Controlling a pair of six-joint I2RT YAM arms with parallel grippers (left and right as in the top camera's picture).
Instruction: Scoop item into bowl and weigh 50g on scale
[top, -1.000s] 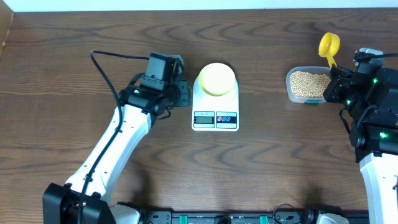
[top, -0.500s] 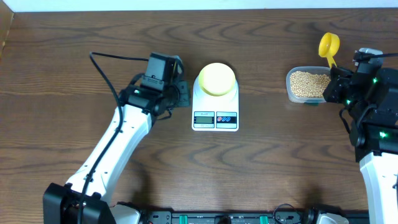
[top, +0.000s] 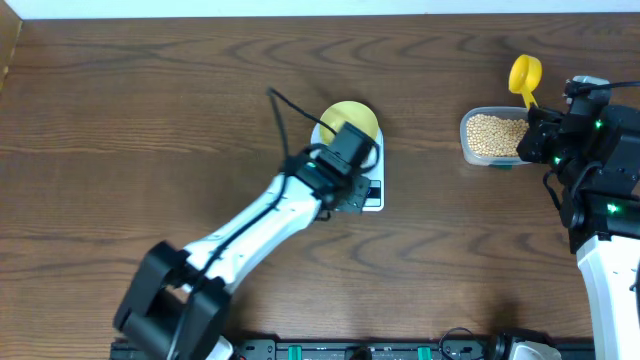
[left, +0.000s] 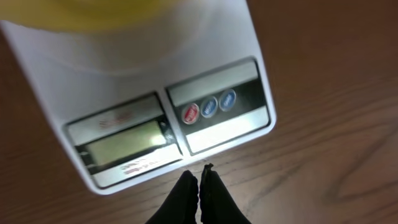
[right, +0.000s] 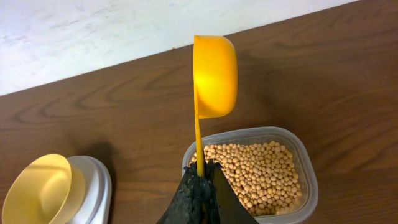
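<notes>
Wood table (left: 323, 124); scale (left: 93, 68) just beyond closed left fingers (left: 184, 200); right fingers (right: 191, 194) grip scoop (right: 214, 74).

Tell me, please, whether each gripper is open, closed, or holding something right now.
Left gripper: closed, holding nothing, tips just off the scale at its display edge.
Right gripper: closed on the handle of the yellow scoop.

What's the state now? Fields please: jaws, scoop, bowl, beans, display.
left jaws: shut, empty, tips over the table at the scale front edge
right jaws: shut on scoop handle
scoop: raised, looks empty
bowl: on scale, empty
beans: in tub
display: digits unreadable
</notes>
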